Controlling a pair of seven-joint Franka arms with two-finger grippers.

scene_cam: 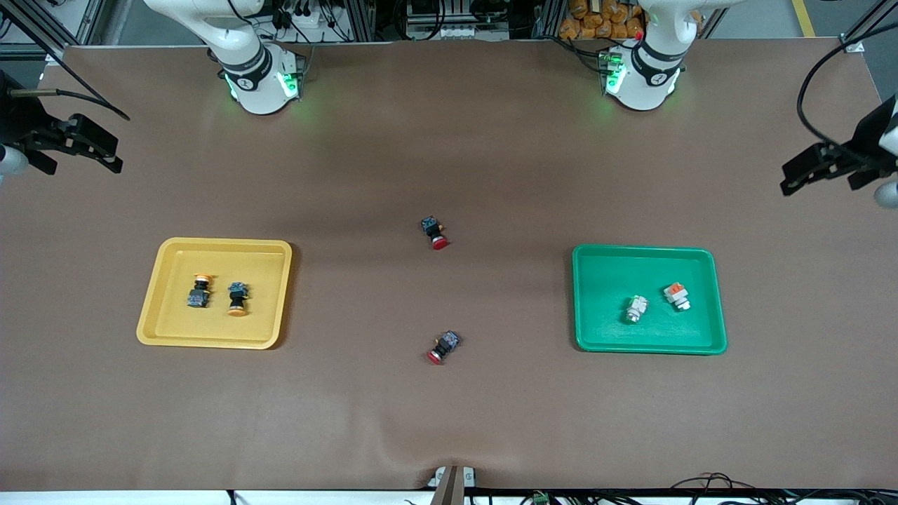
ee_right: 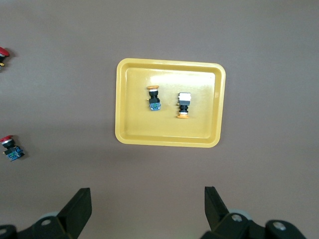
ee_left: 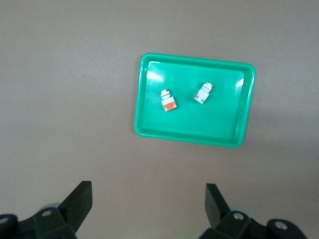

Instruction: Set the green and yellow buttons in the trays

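Observation:
The yellow tray (scene_cam: 266,280) holds two black-bodied switches with orange-yellow caps (scene_cam: 200,291) (scene_cam: 238,299), also seen in the right wrist view (ee_right: 154,98) (ee_right: 184,105). The green tray (scene_cam: 603,280) holds two pale grey switches, one with a white block (scene_cam: 636,308) and one with an orange block (scene_cam: 676,296); both show in the left wrist view (ee_left: 204,92) (ee_left: 168,100). My left gripper (ee_left: 148,188) is open and empty, raised beside the green tray (ee_left: 219,114). My right gripper (ee_right: 147,191) is open and empty, raised beside the yellow tray (ee_right: 134,99).
Two black-bodied switches with red caps lie on the brown table between the trays, one farther from the front camera (scene_cam: 435,233) and one nearer (scene_cam: 445,347). Both show in the right wrist view (ee_right: 3,55) (ee_right: 10,148).

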